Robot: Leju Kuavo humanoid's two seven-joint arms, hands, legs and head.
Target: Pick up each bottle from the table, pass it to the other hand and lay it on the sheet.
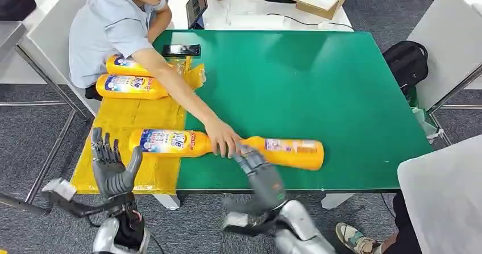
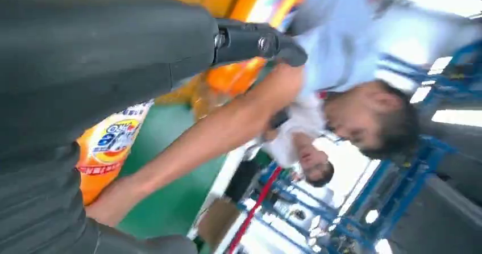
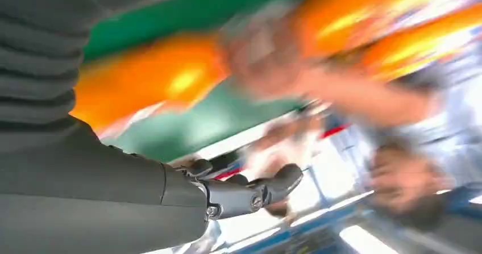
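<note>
At the table's left edge, the robot's left hand (image 1: 113, 166) stands upright with fingers spread and nothing in it, poised over the yellow sheet (image 1: 136, 115), apparently ready to take a handover. Two yellow bottles (image 1: 131, 86) already lie side by side at the sheet's far end. A third bottle (image 1: 167, 142) lies across the sheet's border with the green table (image 1: 318, 89). A seated person's hand (image 1: 223, 138) reaches to the point where its cap end meets a fourth bottle (image 1: 290, 152), which lies wholly on the green surface, seemingly setting it out for pickup. The right hand (image 1: 257, 169) hovers at that bottle's near end, open and not grasping it.
</note>
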